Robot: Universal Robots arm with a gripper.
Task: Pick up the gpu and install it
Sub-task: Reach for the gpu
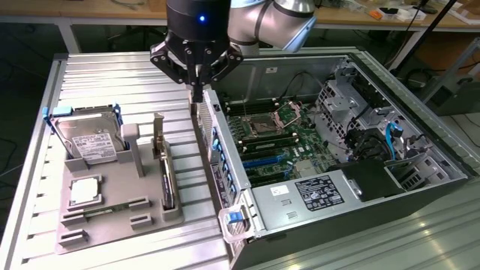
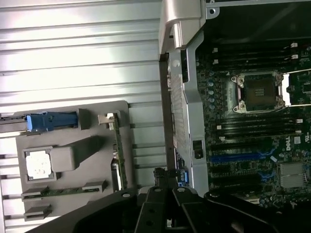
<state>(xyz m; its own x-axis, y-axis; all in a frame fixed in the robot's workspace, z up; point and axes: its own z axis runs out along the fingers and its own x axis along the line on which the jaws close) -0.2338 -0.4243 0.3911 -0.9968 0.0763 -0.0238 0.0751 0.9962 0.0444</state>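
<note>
Closed tool [image 1: 197,95] hangs over the computer case's [image 1: 262,73] rear wall edge. Beside the case, a grey holder [image 1: 116,224] keeps the gpu [image 1: 168,185] and a hard drive [image 1: 90,140] upright.

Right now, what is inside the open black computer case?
A green motherboard with a silver-framed processor socket, a blue expansion slot and a grey power supply with a black label. Whatever lies under the power supply is covered.
</note>
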